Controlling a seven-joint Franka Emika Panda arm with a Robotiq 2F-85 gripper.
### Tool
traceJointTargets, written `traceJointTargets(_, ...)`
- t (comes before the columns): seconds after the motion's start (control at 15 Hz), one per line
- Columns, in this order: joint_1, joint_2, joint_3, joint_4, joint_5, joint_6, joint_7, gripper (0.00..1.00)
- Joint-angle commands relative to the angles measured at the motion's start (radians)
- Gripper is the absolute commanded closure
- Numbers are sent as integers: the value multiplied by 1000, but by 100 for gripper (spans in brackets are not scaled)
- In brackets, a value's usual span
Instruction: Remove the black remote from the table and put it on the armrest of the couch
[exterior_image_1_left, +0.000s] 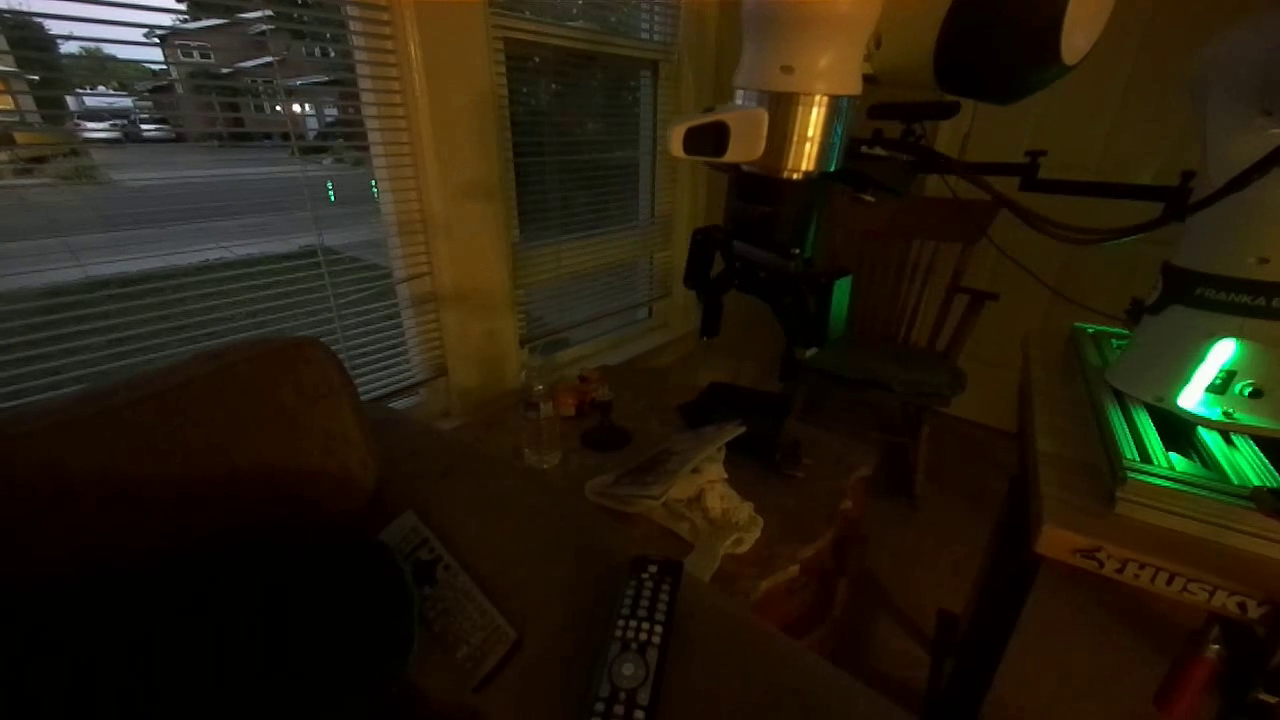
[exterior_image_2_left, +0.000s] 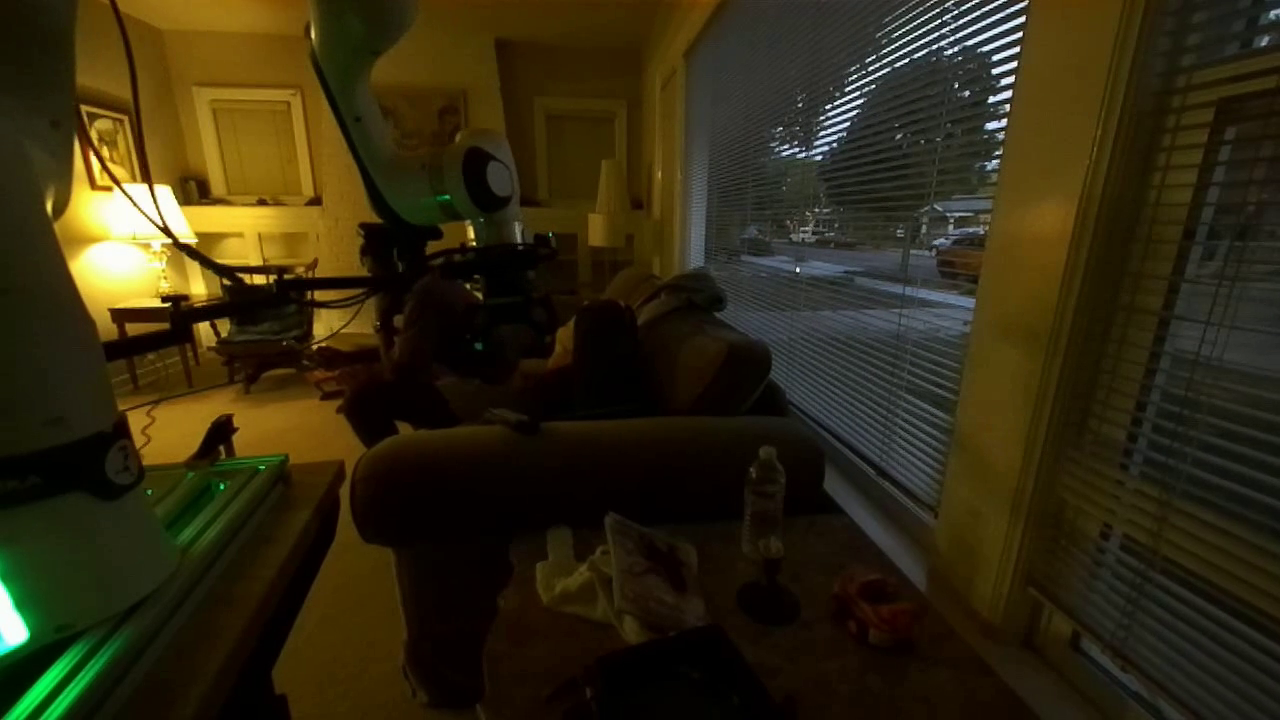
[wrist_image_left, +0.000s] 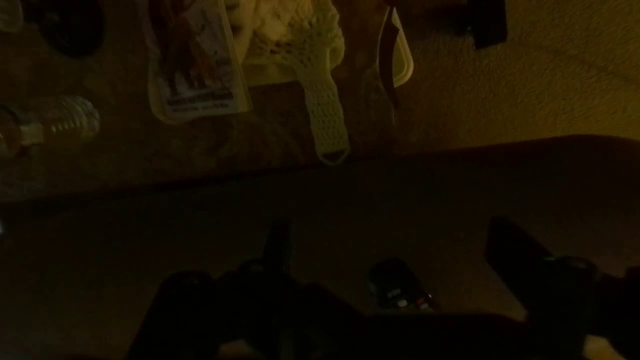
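Note:
The black remote (exterior_image_1_left: 638, 640), with rows of pale buttons, rests on the broad brown armrest (exterior_image_2_left: 620, 465) of the dark couch (exterior_image_1_left: 200, 420). In the wrist view only the remote's top end (wrist_image_left: 397, 285) shows, the remainder hidden behind the gripper's body. My gripper (wrist_image_left: 390, 225) points down over the armrest with its fingers wide apart. Nothing is held between them, and the remote's end appears below, within the gap. In an exterior view the gripper (exterior_image_1_left: 755, 330) hangs well clear of the surfaces. The dim side table (exterior_image_2_left: 840, 690) adjoins the armrest's outer side.
On the table are a magazine (exterior_image_2_left: 655, 575), a crocheted cloth (wrist_image_left: 325, 110), a water bottle (exterior_image_2_left: 765, 505), a dark stemmed object (exterior_image_2_left: 768, 595), an orange-red item (exterior_image_2_left: 872, 608) and a black box (exterior_image_2_left: 680, 675). A paler rectangle (exterior_image_1_left: 450, 600) lies beside the remote. Blinds (exterior_image_2_left: 850, 200) flank the couch.

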Motion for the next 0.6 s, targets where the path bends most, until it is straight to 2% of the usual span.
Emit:
traceJointTargets(0.0, -18, -162, -43, -176, 38, 72, 122, 0)
traceJointTargets(0.07, -1, -70, -38, -73, 7, 25, 67, 0)
traceJointTargets(0.53, -1, -81, -44, -87, 5, 30, 70, 0)
